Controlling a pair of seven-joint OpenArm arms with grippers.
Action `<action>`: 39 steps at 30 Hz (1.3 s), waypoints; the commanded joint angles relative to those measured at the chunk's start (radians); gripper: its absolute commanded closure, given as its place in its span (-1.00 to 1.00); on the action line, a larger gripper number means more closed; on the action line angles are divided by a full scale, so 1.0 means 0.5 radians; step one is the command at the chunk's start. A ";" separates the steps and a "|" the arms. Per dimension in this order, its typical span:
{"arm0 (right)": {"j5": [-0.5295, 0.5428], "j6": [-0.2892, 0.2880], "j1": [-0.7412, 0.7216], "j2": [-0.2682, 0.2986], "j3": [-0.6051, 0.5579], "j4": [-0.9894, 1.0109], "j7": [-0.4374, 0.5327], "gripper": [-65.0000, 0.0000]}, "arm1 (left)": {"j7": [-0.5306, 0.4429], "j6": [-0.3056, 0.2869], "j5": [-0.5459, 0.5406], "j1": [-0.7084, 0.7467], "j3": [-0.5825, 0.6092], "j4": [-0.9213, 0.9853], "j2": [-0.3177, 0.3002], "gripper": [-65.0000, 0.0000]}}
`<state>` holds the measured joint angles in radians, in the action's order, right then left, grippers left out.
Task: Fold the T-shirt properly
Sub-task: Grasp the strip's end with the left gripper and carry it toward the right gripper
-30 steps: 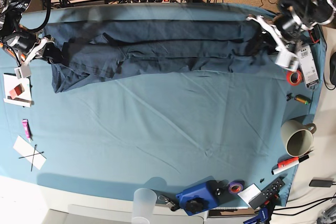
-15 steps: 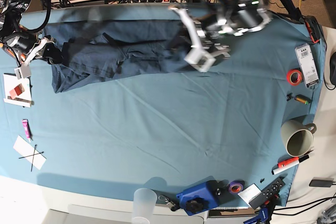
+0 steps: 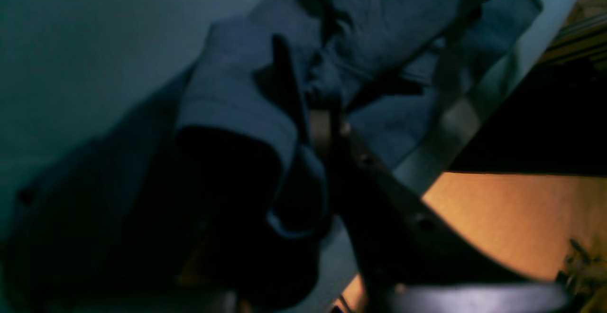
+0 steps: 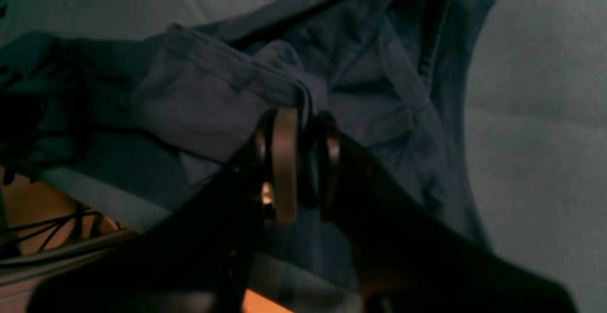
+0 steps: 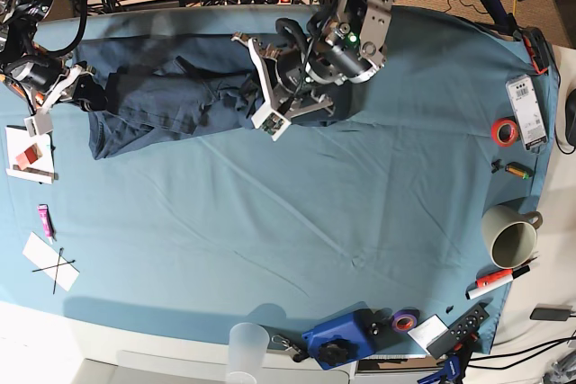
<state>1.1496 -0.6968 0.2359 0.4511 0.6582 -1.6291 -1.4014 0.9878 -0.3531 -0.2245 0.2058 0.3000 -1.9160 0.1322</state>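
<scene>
Both arms' fingers pinch T-shirt (image 5: pixel 171 96) edges: left gripper (image 5: pixel 265 114) mid-table, right gripper (image 5: pixel 76 87) far-left; near table (image 5: pixel 297 240) open.

right hand (image 4: pixel 303 128) pinching t-shirt (image 4: pixel 379 80) fold (bunched, dark) over cloth (image 4: pixel 536 114)

One T-shirt (image 5: pixel 171 96), two tape rolls (image 5: pixel 504 131).
</scene>
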 commanded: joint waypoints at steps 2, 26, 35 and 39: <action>0.033 -0.003 -0.013 0.051 0.019 -0.029 0.046 0.74 | -0.095 -0.026 -0.101 -0.013 0.011 -0.028 0.050 0.16; 0.168 -0.003 -0.014 0.361 0.051 -0.030 0.063 0.75 | 0.156 0.272 0.351 0.159 0.005 -0.519 -0.045 0.35; 0.018 -0.003 -0.111 0.375 0.049 -0.029 0.016 0.63 | 0.130 0.235 0.352 0.276 0.005 -0.621 -0.043 0.35; -0.055 -0.003 -0.092 0.390 0.049 -0.029 0.010 0.07 | 0.100 0.235 0.352 0.315 0.005 -0.621 -0.043 0.35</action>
<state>1.1004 -0.6968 0.1970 0.6155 0.6731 -1.6291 -1.4139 1.0599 -0.2321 -0.0372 0.3630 0.2993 -2.2082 0.0994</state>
